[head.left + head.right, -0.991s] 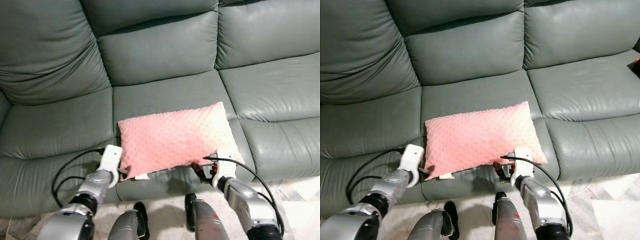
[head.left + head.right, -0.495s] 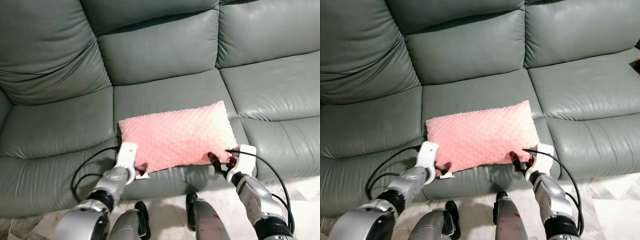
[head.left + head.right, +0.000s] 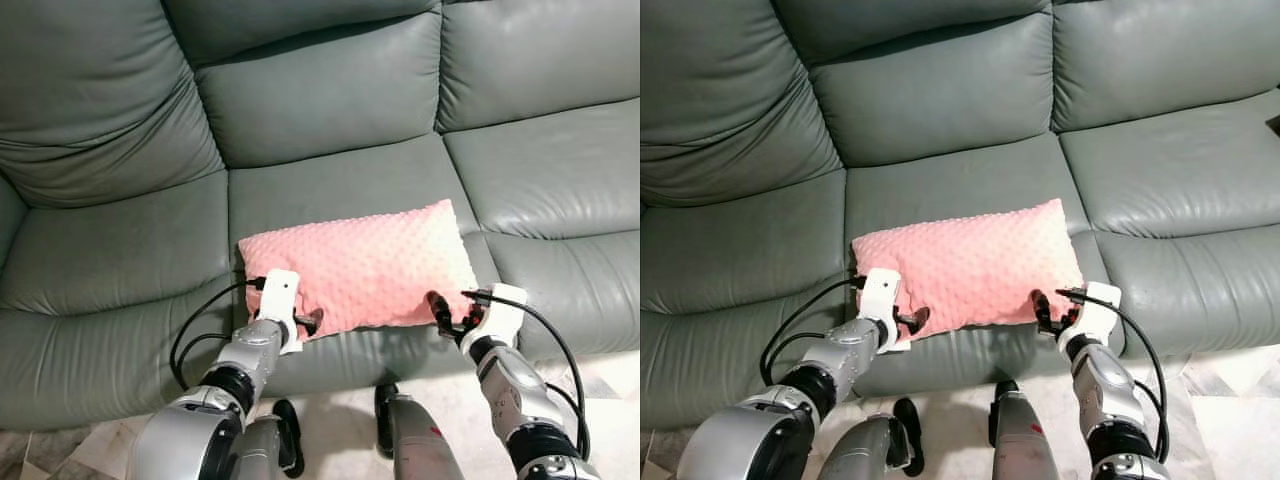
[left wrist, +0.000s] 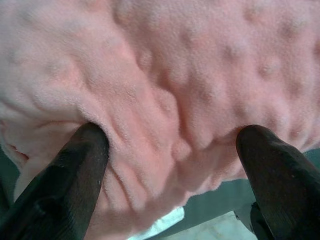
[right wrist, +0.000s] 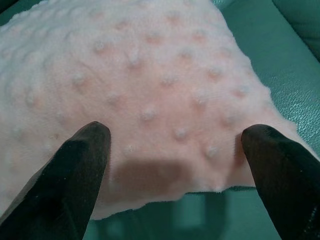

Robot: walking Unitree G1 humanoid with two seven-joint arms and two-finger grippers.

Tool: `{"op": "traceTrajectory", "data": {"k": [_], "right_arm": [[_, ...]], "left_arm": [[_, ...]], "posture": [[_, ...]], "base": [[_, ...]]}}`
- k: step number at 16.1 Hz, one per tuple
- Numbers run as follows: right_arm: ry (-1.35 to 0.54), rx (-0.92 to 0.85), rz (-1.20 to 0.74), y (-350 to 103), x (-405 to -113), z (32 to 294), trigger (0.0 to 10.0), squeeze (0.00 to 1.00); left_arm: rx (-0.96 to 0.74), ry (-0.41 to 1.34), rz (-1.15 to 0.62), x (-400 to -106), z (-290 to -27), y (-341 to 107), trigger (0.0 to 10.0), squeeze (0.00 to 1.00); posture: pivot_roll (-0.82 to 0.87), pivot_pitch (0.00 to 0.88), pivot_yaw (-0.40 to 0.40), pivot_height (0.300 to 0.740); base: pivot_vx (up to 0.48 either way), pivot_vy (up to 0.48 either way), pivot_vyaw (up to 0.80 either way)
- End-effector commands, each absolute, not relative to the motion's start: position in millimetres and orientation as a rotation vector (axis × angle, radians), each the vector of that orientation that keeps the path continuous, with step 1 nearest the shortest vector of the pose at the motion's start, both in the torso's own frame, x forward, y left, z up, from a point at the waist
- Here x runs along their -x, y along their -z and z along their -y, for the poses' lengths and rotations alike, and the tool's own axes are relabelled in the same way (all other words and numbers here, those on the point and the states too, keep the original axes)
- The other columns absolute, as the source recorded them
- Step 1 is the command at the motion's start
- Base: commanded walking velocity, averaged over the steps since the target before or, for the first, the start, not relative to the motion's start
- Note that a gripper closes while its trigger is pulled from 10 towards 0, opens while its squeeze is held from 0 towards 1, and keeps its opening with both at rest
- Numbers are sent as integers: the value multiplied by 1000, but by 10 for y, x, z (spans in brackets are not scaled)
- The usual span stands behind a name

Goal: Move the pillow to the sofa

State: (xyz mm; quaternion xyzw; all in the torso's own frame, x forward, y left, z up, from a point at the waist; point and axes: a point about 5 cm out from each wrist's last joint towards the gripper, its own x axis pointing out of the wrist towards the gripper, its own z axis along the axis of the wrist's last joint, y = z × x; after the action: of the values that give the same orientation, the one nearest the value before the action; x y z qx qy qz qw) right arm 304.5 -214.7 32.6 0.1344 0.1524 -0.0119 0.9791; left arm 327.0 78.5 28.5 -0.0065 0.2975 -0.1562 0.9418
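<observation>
**Pillow sitting on the couch, both claws at its front edge**

Pillow-wise, the pink dotted fleece pillow (image 3: pixel 355 265) lies flat on the middle seat of the grey-green leather sofa (image 3: pixel 320 110). Left gripper (image 3: pixel 305 323) is at the pillow's near left corner, fingers (image 4: pixel 75 170) spread wide and pressed into the bunched fleece between them. Right gripper (image 3: pixel 447 315) is at the near right corner, fingers (image 5: pixel 75 165) spread wide too, pillow just ahead of its tips.
</observation>
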Motion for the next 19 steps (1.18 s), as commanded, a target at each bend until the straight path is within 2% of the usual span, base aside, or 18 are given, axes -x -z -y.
{"op": "traceTrajectory", "data": {"k": [1, 5, 8, 13, 15, 19], "right_arm": [[21, -312, -324, -245, -2990, 2080, 10000, 1000], [-51, -272, -271, -321, -3044, 1854, 10000, 1000], [-35, -213, -269, -306, -3041, 1846, 10000, 1000], [-51, -184, -191, -458, -3101, 1777, 10000, 1000], [-70, -200, -164, -505, -3120, 1723, 10000, 1000], [-99, -237, -133, -568, -3142, 1564, 10000, 1000]], "left_arm": [[0, 318, -633, -3222, -797, -222, 10000, 0], [54, 318, -611, -3270, -814, -278, 10000, 0], [94, 344, -629, -3215, -677, -247, 10000, 0], [147, 474, -642, -3076, -157, -280, 10000, 0], [142, 504, -642, -3037, -65, -282, 10000, 0], [193, 475, -647, -3050, -131, -265, 10000, 0]], "posture": [[-152, 393, 148, 740], [-146, 385, 154, 740], [-147, 381, 159, 740], [-157, 377, 162, 740], [-160, 379, 164, 740], [-152, 378, 170, 740]], "base": [[0, 0, 0], [0, 0, 0], [0, 0, 0], [0, 0, 0], [0, 0, 0], [0, 0, 0]]}}
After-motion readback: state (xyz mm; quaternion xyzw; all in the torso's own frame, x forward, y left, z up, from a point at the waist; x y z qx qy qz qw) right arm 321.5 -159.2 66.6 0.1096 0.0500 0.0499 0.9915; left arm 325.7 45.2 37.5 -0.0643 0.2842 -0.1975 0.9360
